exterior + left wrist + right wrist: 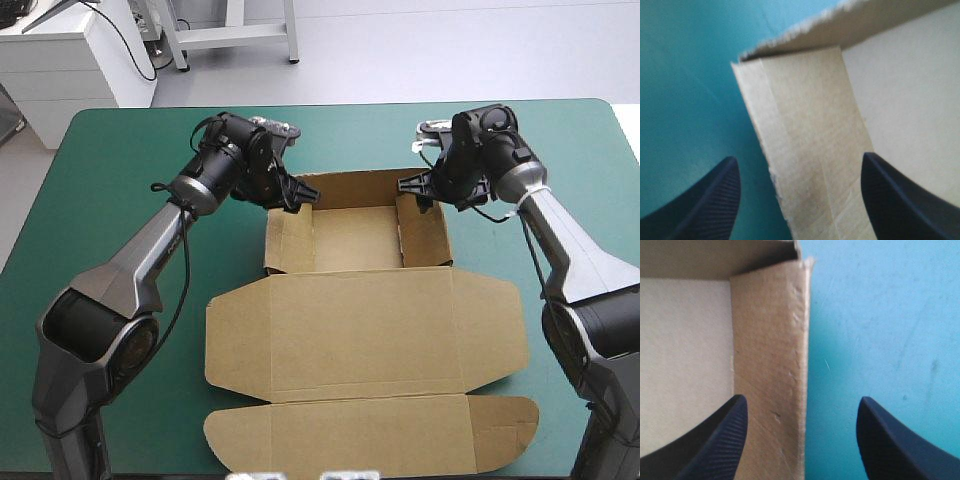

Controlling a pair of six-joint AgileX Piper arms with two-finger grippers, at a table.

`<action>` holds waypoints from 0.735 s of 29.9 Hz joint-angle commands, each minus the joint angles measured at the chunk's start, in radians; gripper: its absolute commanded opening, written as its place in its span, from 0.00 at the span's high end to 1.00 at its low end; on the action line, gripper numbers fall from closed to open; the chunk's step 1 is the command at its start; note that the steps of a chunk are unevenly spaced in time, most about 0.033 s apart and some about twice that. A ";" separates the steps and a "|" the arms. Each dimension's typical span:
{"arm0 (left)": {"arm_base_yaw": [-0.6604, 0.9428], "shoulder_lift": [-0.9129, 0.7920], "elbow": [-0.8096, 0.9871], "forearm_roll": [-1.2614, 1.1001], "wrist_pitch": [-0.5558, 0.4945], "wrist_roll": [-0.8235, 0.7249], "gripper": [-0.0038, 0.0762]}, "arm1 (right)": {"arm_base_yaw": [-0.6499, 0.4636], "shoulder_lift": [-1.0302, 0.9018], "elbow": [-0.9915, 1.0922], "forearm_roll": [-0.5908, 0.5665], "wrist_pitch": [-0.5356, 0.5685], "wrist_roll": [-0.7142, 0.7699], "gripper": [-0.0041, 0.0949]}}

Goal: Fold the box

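Brown box point(365, 320) has 2 side walls point(288, 240) raised; left gripper point(303, 192) at 10 o'clock, right gripper point(412, 186) at 2 o'clock, both spread astride them, probably to tuck them.

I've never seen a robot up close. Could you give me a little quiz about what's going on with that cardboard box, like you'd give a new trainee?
1. True or false: the box is an open tray with its lid lying flat on the teal-green cover.
2. The left gripper is: A) shut on the box; B) open, with a raised side wall between its fingers; C) open, well away from the box.
3. Counting the right gripper too, how many grippers are open?
Key: 1 true; 2 B; 3 two, each with a side wall between its fingers.
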 commanded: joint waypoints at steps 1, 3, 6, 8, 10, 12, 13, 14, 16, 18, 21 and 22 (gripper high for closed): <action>-0.005 -0.070 -0.132 0.006 0.053 -0.004 0.47 | -0.018 -0.076 -0.082 0.034 0.012 -0.009 0.37; -0.005 -0.089 -0.152 0.006 0.053 -0.001 0.66 | -0.018 -0.098 -0.084 0.036 0.012 -0.011 0.37; -0.005 -0.138 -0.150 0.010 0.053 0.041 0.96 | -0.018 -0.131 -0.084 0.036 0.012 -0.013 0.37; -0.005 -0.184 -0.122 0.008 0.053 0.043 0.96 | -0.018 -0.150 -0.083 0.035 0.012 -0.022 0.37; -0.005 -0.237 -0.078 -0.011 0.053 0.043 0.96 | -0.018 -0.162 -0.081 0.035 0.012 -0.028 0.37; -0.005 -0.291 -0.008 -0.023 0.053 0.043 0.96 | -0.018 -0.162 -0.081 0.027 0.012 -0.033 0.37; -0.005 -0.322 0.035 -0.023 0.053 0.043 0.96 | -0.018 -0.159 -0.081 0.025 0.012 -0.035 0.37; -0.005 -0.356 0.082 -0.025 0.053 0.043 0.96 | -0.018 -0.155 -0.081 0.025 0.012 -0.035 0.37; -0.005 -0.419 0.173 -0.016 0.051 0.043 0.96 | -0.018 -0.148 -0.079 0.025 0.012 -0.035 0.37; -0.005 -0.491 0.270 0.005 0.051 0.043 0.96 | -0.018 -0.136 -0.079 0.027 0.012 -0.035 0.37; -0.005 -0.596 0.430 0.025 0.030 0.041 0.96 | -0.018 -0.127 -0.060 0.017 0.012 -0.035 0.37; -0.005 -0.635 0.482 0.025 0.017 0.041 0.96 | -0.018 -0.125 -0.041 0.015 0.012 -0.035 0.37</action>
